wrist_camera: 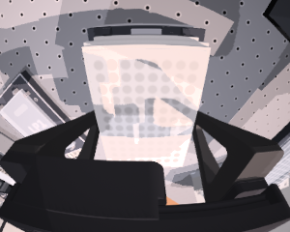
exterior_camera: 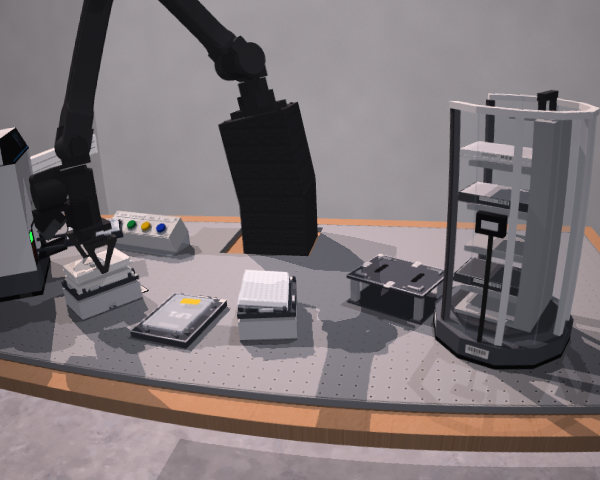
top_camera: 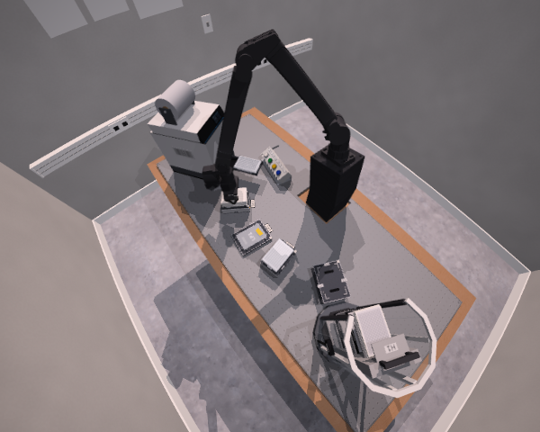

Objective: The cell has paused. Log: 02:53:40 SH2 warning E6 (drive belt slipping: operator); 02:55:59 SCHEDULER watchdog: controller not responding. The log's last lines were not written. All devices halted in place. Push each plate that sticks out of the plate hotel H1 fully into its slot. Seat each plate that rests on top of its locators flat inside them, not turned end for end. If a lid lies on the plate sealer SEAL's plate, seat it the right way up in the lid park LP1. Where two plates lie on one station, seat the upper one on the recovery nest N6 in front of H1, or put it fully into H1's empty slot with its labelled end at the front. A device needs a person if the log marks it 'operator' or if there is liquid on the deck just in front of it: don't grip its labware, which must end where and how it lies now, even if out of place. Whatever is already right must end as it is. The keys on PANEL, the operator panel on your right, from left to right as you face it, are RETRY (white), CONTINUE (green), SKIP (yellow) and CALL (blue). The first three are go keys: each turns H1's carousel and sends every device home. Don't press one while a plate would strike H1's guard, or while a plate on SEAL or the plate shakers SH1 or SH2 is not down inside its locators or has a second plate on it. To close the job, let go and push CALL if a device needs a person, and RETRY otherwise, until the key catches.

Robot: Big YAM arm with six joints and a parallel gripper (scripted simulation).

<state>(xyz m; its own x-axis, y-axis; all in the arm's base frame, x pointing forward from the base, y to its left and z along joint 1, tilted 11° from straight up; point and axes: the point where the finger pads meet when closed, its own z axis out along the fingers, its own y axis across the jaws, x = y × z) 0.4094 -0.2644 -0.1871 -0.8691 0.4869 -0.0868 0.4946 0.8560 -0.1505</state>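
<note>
My gripper [top_camera: 232,200] [exterior_camera: 96,259] [wrist_camera: 145,115] is at the white plate [top_camera: 238,193] [wrist_camera: 147,92] on the shaker beside the sealer. Its fingers lie flush along the plate's two long sides and look shut on it. In the exterior view this plate sits high, with layers under it; I cannot tell whether these are a second plate. Another plate [top_camera: 279,253] [exterior_camera: 265,286] sits high and slightly tilted on the middle shaker [exterior_camera: 267,329]. Lid park LP1 [top_camera: 253,237] [exterior_camera: 179,316] shows a yellow label. Nest N6 [top_camera: 331,280] [exterior_camera: 397,274] bears no plate.
Hotel H1 [top_camera: 390,346] [exterior_camera: 502,352] stands right, with plates behind its guard. The sealer [top_camera: 186,134] [exterior_camera: 3,206] stands left, close to the wrist. A plate [top_camera: 247,164] lies beside PANEL [top_camera: 277,166] [exterior_camera: 153,232]. A dark patch [exterior_camera: 359,330] near N6 looks like shadow.
</note>
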